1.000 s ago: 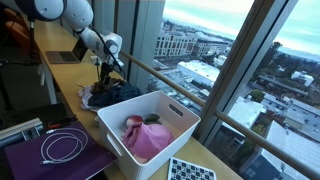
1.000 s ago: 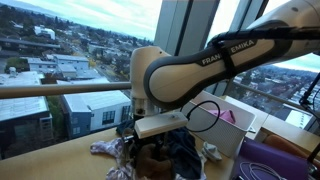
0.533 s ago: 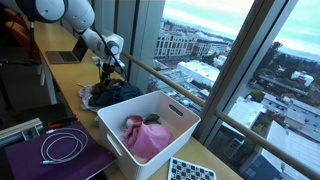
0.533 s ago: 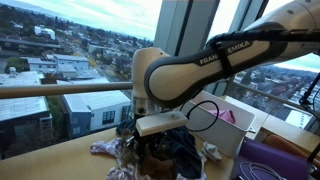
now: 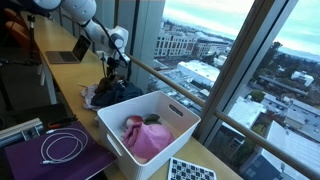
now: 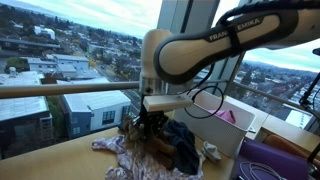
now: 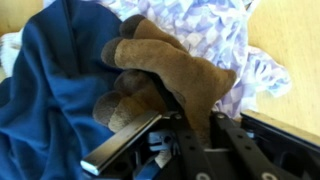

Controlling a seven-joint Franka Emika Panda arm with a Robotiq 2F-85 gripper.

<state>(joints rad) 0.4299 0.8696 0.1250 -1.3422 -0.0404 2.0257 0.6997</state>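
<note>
Your gripper [image 7: 190, 128] is clamped on the brown plush toy [image 7: 165, 70], which lies on the clothes pile over the blue garment [image 7: 50, 90] and beside the patterned cloth [image 7: 235, 35]. The bite looks shallow, so it may slip out or drag its neighbours along. The fingertips are buried in fabric, and in both exterior views the contact is too small to read.

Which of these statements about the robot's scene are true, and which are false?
1. The gripper is closed on a brown plush toy. True.
2. The white bin is empty. False: a pink cloth lies in it.
3. In the wrist view, a blue garment lies right beside the plush toy. True.
4. The laptop sits inside the bin. False: in an exterior view it stands on the wooden counter, beyond the pile of clothes.
</note>
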